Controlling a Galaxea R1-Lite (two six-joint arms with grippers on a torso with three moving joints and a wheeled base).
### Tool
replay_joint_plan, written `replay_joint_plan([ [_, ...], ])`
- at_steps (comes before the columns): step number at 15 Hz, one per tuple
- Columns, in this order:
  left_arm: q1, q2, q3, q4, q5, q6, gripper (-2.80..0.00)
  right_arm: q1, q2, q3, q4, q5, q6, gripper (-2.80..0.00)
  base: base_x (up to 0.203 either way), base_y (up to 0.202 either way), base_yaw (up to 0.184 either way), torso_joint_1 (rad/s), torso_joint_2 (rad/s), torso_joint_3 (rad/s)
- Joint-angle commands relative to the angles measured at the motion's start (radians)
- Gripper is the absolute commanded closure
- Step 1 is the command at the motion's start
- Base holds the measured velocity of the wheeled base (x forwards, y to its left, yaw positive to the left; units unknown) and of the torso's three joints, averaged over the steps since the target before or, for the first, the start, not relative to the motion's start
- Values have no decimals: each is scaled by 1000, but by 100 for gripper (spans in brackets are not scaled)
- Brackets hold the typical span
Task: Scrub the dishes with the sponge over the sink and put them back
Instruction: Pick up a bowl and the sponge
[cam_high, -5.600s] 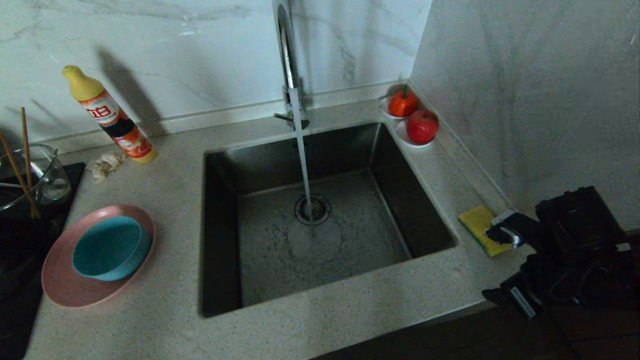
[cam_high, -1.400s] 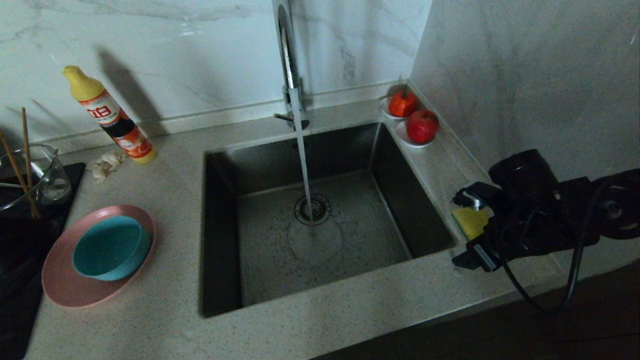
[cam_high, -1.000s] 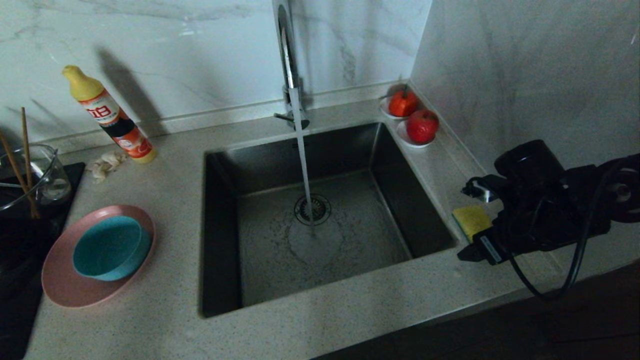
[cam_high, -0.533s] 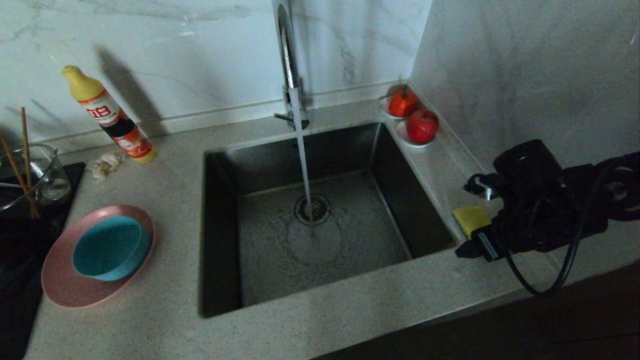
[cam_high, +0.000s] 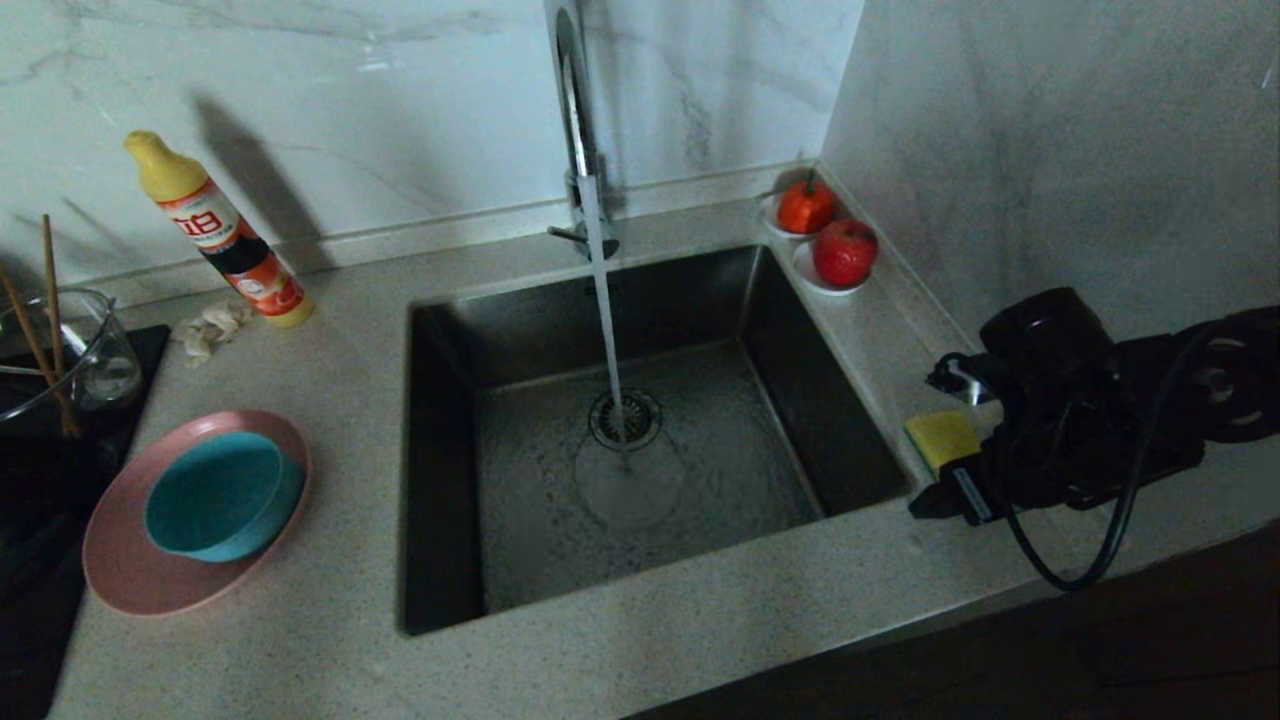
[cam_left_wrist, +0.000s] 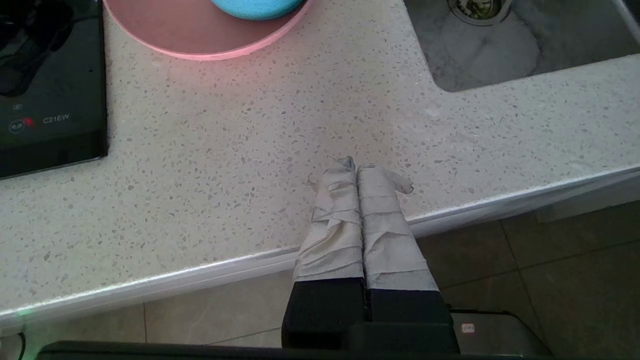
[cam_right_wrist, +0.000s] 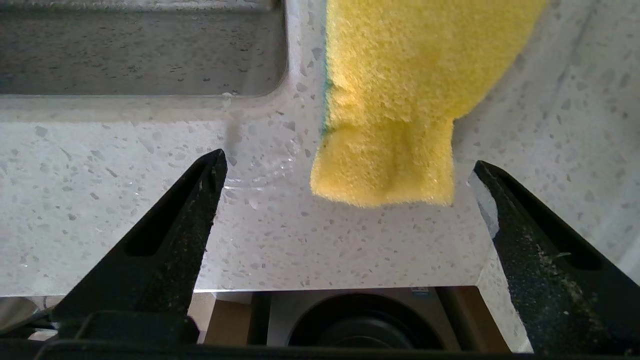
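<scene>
The right gripper (cam_high: 950, 435) sits at the right of the head view, low over the table (cam_high: 330, 360), its fingers spread wide to either side of the sponge (cam_high: 942, 440) without touching it; the sponge lies flat on the table just beside the right rim of the sink (cam_high: 520, 300), yellow face up. In the right wrist view the sponge (cam_right_wrist: 405, 100) fills the upper middle, with both black fingers apart from it. Water runs from the tap (cam_high: 572, 110) onto the drain at the frame's centre. At lower left the teal bowl (cam_high: 222, 495) rests in the pink plate (cam_high: 120, 560); a detergent bottle (cam_high: 215, 230) leans at upper left; two red fruits (cam_high: 843, 252) stand at the sink's far right corner. The left gripper (cam_left_wrist: 356, 172) hangs over the table's front edge, fingers pressed together, empty.
</scene>
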Motion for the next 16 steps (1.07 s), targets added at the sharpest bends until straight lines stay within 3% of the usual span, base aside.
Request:
replay_joint_plan([
  [1, 0, 0, 0, 1, 0, 0, 0, -1, 3, -2, 3, -2, 0, -280, 0, 0, 0, 0, 0, 0],
  [8, 0, 0, 0, 1, 0, 0, 0, -5, 22, 5, -8, 1, -5, -280, 0, 0, 0, 0, 0, 0],
  [9, 0, 0, 0, 1, -1, 0, 0, -8, 24, -2, -9, 3, -5, 0, 0, 0, 0, 0, 0, 0],
  [16, 0, 0, 0, 1, 0, 0, 0, -39, 35, -12, -9, 18, -20, 0, 0, 0, 0, 0, 0, 0],
])
